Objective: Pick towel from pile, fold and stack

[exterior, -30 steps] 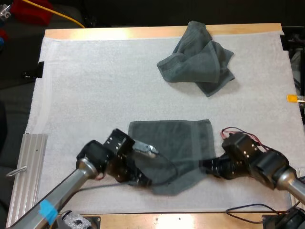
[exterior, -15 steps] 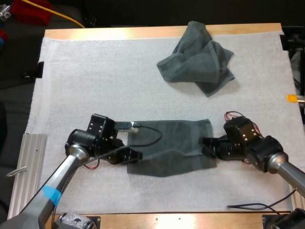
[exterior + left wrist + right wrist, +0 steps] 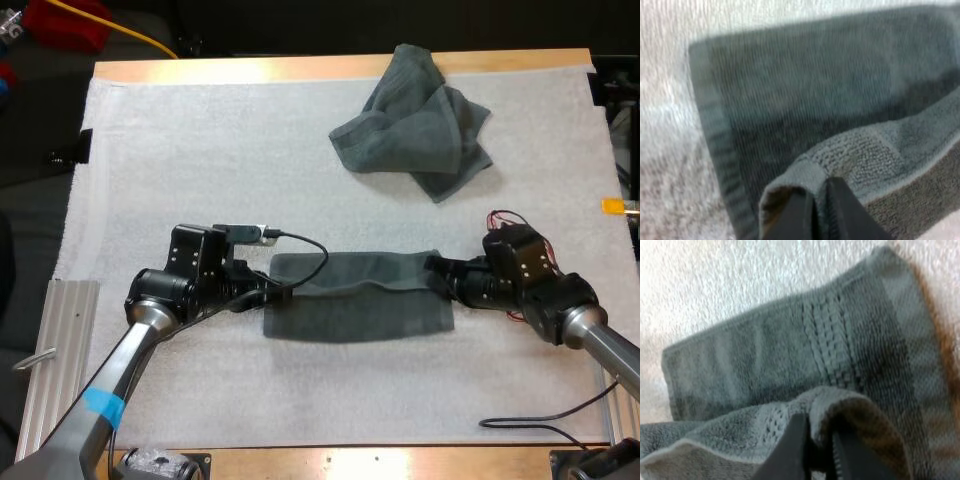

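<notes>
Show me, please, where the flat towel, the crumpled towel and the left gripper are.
flat towel (image 3: pixel 360 310), high view, middle of its top layer.
crumpled towel (image 3: pixel 415 125), high view, centre of the heap.
left gripper (image 3: pixel 819 192), left wrist view, between the fingertips pinching the flat towel's edge.

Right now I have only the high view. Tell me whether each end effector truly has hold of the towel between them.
Observer: Left wrist view: the left end effector is shut on a raised hem of the towel, pressed from both sides.
Operator: Check the right one.
Observer: The right end effector pinches a folded-over hem, just above a woven band in the lower layer.
</notes>
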Motion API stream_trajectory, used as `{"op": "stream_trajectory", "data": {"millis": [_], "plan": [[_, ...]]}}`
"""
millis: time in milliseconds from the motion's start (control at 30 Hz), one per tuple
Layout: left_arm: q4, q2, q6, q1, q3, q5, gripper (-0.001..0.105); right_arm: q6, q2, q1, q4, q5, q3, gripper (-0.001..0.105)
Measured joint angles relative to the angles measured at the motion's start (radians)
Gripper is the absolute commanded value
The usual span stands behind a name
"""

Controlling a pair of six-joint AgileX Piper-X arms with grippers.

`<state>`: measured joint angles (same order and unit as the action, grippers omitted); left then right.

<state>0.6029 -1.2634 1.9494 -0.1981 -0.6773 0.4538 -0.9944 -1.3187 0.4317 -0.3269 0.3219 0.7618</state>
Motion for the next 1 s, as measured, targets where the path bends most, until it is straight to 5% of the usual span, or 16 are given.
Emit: {"op": "stream_trajectory", "data": {"millis": [400, 1000], "plan": [[-0.040, -0.149, 0.004, 0.000, -0.004, -0.014, 0.000, 0.000, -0.060, -0.004, 0.054, -0.016, 0.007, 0.001], [-0.049, -0.225, 0.004, 0.000, -0.104, -0.025, 0.000, 0.008, -0.126, -0.004, 0.124, -0.080, 0.007, 0.001]]}}
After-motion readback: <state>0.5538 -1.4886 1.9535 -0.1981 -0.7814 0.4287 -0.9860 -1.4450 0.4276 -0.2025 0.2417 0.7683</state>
